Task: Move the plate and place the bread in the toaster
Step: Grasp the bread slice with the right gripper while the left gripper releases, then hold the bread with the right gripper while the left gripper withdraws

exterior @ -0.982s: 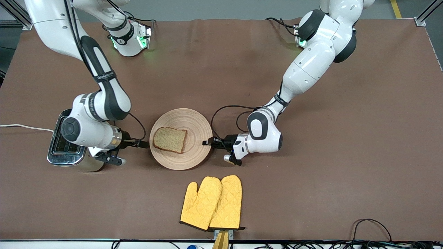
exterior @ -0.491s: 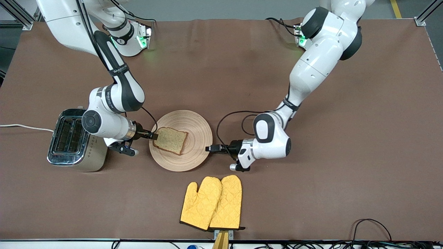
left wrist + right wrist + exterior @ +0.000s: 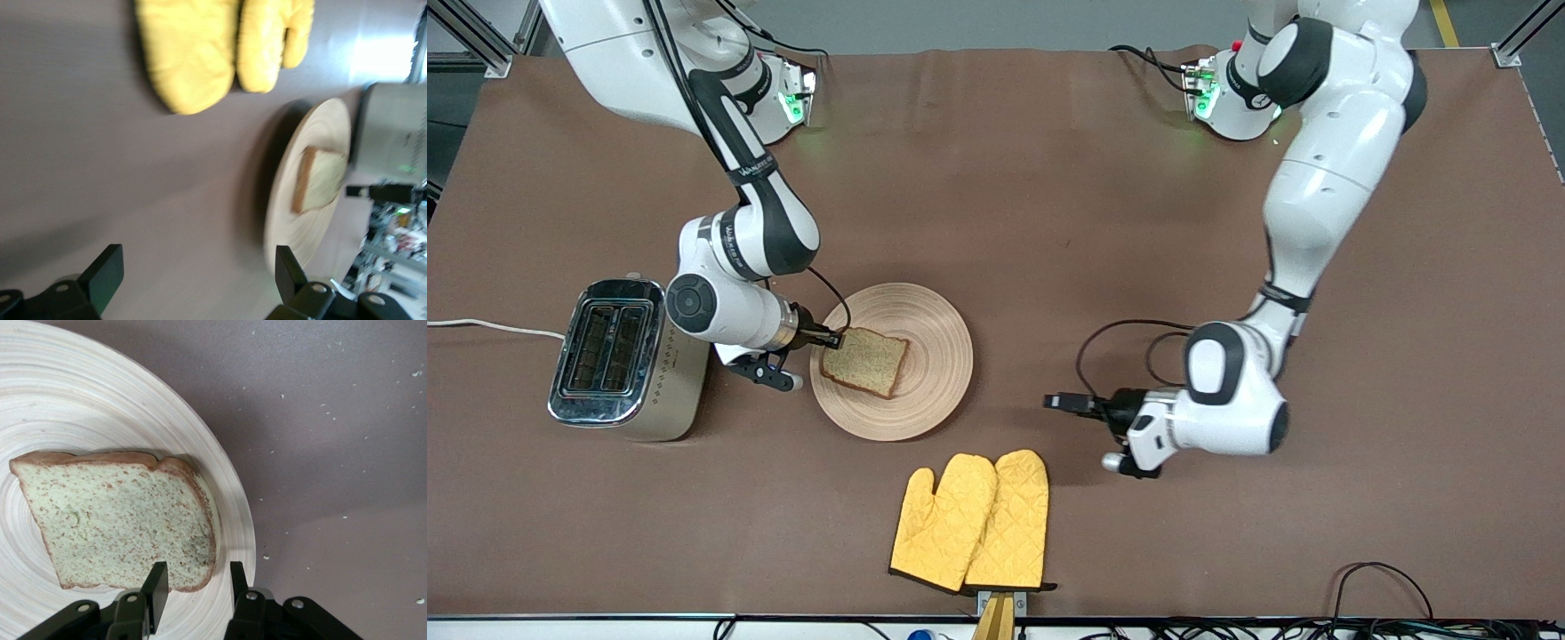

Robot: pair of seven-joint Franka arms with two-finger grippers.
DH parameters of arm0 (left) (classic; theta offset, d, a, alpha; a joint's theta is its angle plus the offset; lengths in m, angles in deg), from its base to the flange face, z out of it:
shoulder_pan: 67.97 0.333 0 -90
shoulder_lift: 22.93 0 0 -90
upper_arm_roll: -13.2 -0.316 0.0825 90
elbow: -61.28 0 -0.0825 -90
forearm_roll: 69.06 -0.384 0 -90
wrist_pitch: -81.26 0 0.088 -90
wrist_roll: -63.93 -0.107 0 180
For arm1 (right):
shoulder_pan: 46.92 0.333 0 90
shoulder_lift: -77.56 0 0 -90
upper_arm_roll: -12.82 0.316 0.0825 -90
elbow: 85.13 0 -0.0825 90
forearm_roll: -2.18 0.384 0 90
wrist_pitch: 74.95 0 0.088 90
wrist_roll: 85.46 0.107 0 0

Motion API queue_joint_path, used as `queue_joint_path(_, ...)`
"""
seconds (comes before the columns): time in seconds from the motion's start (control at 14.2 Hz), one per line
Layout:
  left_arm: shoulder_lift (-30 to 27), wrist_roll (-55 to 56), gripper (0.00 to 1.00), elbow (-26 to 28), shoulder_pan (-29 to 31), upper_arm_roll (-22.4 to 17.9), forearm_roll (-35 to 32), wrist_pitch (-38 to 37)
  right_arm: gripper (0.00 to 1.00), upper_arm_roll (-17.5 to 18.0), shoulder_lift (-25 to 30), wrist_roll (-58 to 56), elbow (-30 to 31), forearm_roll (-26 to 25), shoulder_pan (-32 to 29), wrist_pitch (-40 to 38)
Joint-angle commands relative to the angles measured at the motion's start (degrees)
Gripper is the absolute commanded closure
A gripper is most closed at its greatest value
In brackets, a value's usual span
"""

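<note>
Bread (image 3: 865,361) lies flat on the plate (image 3: 934,373) beside the toaster (image 3: 624,360), the bent right arm's gripper (image 3: 838,338) low at its crust with fingers (image 3: 157,587) apart, while the left gripper (image 3: 1055,402), fingers (image 3: 105,275) spread, hovers over bare bench (image 3: 1227,551).

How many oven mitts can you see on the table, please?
2: one oven mitt lies beside the other oven mitt, edges overlapping, nearer the front camera than the plate. None seems hidden.
</note>
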Motion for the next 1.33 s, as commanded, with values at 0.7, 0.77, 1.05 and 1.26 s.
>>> queue_joint_path(0.7, -24.09, -1.85, 0.0, -1.65, 8.32, -0.67, -37.21, -16.93, 0.56, -0.28, -0.57, 0.49, 2.1, 1.03, 0.22, 2.03)
queue_joint_path(0.77, -26.46, -1.85, 0.0, -1.56, 8.15, -1.37, -40.81, -18.68, 0.61, -0.28, -0.83, 0.49, 2.1, 1.03, 0.22, 2.21)
queue_joint_path(1.05, -34.46, 0.51, 0.0, -1.3, 8.76, -1.12, -42.87, -27.12, 0.79, -0.28, -1.27, 0.49, 2.1, 1.03, 0.22, 3.09)
queue_joint_path(1.26, -40.0, 4.9, 0.0, -0.33, 8.76, -1.29, -42.43, -32.21, 0.95, -0.28, -1.45, 0.49, 2.01, 1.03, 0.4, 3.18)
